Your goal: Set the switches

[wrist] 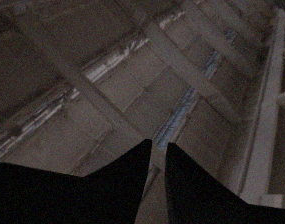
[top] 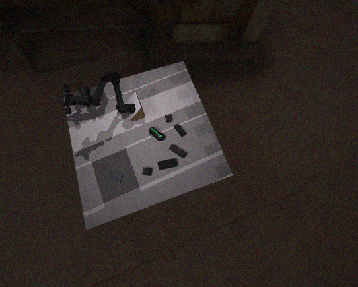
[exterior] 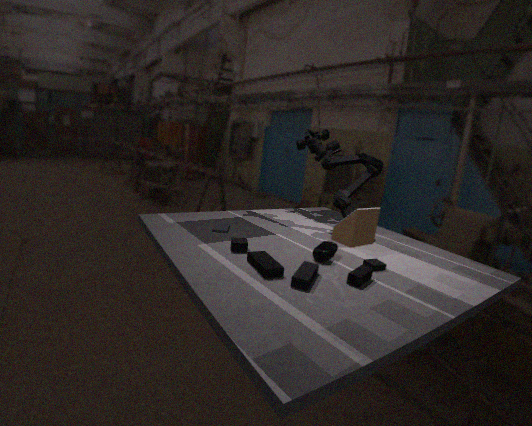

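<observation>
Jaws nearly together, label unread, all 6 switches to settle

And here are the jaws of the gripper (top: pixel 62 100) (exterior: pixel 302 144) (wrist: pixel 160 145), drawn almost together, a sliver of background showing between 2 dark fingers, nothing in their hold! They point off toward the left of the top view, up above the bench (top: pixel 105 215) (exterior: pixel 282 325), well apart from every part on it. Next out comes the arm (top: pixel 118 91) (exterior: pixel 352 161), bent, its foot beside a wooden wedge (top: pixel 139 115) (exterior: pixel 356 227).

Now to the star: the controller unit (top: pixel 157 133) (exterior: pixel 325 251) sits near the middle of the top view, switches up and green ends showing, with 5 dark blocks to its right and below. It appears to be on its base, so its label is hidden. How far along? No setting can be confirmed from here; the individual rocker positions are too small to call. If the label is unknown, reading it comes first, then matching 6 switches.
</observation>
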Controlling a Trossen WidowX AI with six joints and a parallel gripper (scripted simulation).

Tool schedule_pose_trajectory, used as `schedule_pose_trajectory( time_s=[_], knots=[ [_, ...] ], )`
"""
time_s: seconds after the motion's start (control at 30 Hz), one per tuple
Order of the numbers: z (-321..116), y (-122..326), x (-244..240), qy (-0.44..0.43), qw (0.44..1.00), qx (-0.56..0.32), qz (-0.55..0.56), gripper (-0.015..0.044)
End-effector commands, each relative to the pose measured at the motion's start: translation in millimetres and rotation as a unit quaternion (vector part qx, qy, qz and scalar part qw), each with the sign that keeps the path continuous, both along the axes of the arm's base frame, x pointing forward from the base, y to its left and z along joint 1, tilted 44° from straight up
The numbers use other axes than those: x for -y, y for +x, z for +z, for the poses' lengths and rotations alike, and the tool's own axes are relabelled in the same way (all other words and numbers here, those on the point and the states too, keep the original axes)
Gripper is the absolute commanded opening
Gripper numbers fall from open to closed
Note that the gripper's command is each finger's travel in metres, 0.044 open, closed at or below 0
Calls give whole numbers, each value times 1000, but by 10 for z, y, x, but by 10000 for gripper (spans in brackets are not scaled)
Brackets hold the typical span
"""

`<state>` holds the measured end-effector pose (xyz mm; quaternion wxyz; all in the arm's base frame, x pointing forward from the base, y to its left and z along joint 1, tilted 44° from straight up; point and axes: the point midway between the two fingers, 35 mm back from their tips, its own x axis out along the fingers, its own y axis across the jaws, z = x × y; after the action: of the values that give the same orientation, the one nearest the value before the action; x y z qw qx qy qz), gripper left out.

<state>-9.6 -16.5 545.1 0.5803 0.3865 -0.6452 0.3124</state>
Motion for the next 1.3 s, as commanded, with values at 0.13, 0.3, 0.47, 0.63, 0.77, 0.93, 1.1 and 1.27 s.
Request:
schedule_pose_trajectory(
  time_s=[0.13, 0.3, 0.47, 0.63, 0.77, 0.93, 1.1, 1.27],
  knots=[
    [-131, 1263, 701, 128, 974, -185, 25, 0],
    [-400, 1965, 811, 156, 941, -300, 20, 0],
    [-836, 2714, 816, 178, 888, -424, 23, 0],
    [-1392, 3360, 661, 175, 820, -545, 19, 0],
    [-1901, 3770, 444, 156, 756, -636, 11, 0],
    [-2580, 4121, 70, 105, 668, -737, -11, 0],
    [-3283, 4286, -360, 30, 570, -820, -40, 0],
    [-3983, 4274, -749, -53, 461, -883, -71, 0]
  ],
)
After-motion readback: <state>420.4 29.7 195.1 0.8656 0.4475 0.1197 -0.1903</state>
